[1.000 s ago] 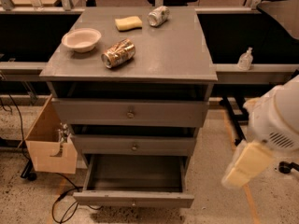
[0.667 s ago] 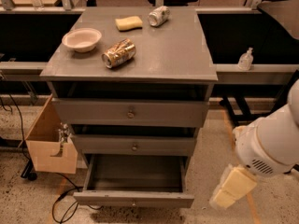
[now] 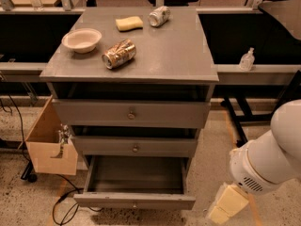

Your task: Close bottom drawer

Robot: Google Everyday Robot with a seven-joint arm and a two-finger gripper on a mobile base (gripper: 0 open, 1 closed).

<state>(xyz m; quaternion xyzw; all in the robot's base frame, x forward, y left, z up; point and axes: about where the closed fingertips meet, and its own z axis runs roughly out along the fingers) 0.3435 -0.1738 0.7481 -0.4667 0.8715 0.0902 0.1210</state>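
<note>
Wide, shallow grey bottom drawer [image 3: 135,182] stands pulled out. Cream pincer [image 3: 225,205] low, right of drawer front, not touching; grip state: cannot tell.

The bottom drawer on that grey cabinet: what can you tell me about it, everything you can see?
The bottom drawer is the lowest of three in the grey cabinet. It is a wide, shallow grey box with a slim flat front and a small round knob at its centre. It stands pulled well out and level, and nothing shows inside it. Nothing touches it. The robot's gripper hangs low to its right, apart from it.
</note>
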